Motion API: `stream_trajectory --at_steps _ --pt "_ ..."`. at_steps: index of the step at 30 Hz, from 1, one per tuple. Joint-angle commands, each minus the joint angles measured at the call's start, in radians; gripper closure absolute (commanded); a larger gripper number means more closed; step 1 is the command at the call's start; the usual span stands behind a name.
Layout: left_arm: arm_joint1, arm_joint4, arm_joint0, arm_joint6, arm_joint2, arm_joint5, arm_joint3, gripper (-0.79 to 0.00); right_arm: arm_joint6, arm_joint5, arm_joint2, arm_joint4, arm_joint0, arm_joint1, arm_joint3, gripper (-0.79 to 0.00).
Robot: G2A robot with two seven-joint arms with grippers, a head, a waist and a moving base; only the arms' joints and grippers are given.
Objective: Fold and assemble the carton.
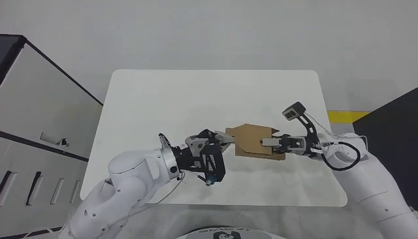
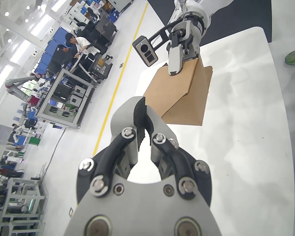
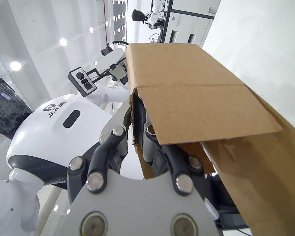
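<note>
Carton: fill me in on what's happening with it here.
The right end effector is shut on one panel of the brown cardboard carton, holding it partly unfolded over the white table. The left end effector sits shut and empty just short of the carton's opposite end. The carton is not yet assembled.

The light is bright and even, and it comes from overhead. Far off to one side of the left gripper point(image 2: 143, 110), rows of lamps point(image 2: 28, 7) burn out to white. Past its tips the table point(image 2: 248, 128) carries a soft, mottled sheen, and the carton point(image 2: 179, 94) drops only a faint shadow beneath it. Beyond the right gripper point(image 3: 137, 116), round lamps point(image 3: 63, 41) glare with pale haloes. The carton's inner face next to its fingers point(image 3: 114, 124) sits in shade. In the left wrist view, straight lines bend toward the borders, so the table's edge and the yellow line point(image 2: 118, 79) bow.
</note>
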Motion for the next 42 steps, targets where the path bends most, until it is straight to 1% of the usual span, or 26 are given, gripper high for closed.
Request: stream_trajectory --at_steps 1,7,14,24,30,32,35,38,41,42 --pt "-0.002 -0.009 -0.012 -0.008 0.008 0.001 0.011 0.0 0.01 -0.015 0.005 0.007 -0.004 -0.001 -0.002 0.0" --pt "-0.006 -0.044 -0.032 -0.019 0.015 -0.01 0.032 0.0 0.007 -0.028 0.026 0.016 -0.018 -0.002 -0.029 0.0" --pt "-0.009 -0.092 -0.054 0.001 0.022 -0.035 0.058 0.0 0.017 -0.018 0.045 0.045 -0.027 -0.005 -0.056 0.0" --pt "-0.011 -0.146 -0.075 0.048 0.029 -0.058 0.087 0.0 0.046 0.011 0.055 0.085 -0.022 -0.015 -0.052 0.0" --pt "-0.012 -0.151 -0.081 0.061 0.032 -0.055 0.09 0.0 0.058 0.023 0.061 0.089 -0.023 -0.022 -0.04 0.0" --pt "-0.011 -0.152 -0.077 0.067 0.017 -0.03 0.085 0.0 0.07 0.035 0.06 0.109 -0.023 -0.025 -0.021 0.0" --pt "-0.006 -0.157 -0.051 0.082 -0.035 0.016 0.07 0.0 0.11 0.075 0.051 0.183 -0.015 -0.032 0.022 0.0" --pt "0.002 -0.162 -0.004 0.104 -0.103 0.049 0.059 0.0 0.173 0.138 0.036 0.285 0.003 -0.043 0.084 0.0" --pt "0.008 -0.168 0.046 0.122 -0.153 0.058 0.057 0.0 0.18 0.199 0.003 0.355 0.023 -0.052 0.133 0.0" --pt "0.009 -0.174 0.06 0.128 -0.162 0.061 0.057 0.0 0.18 0.245 -0.013 0.376 0.031 -0.054 0.144 0.0"
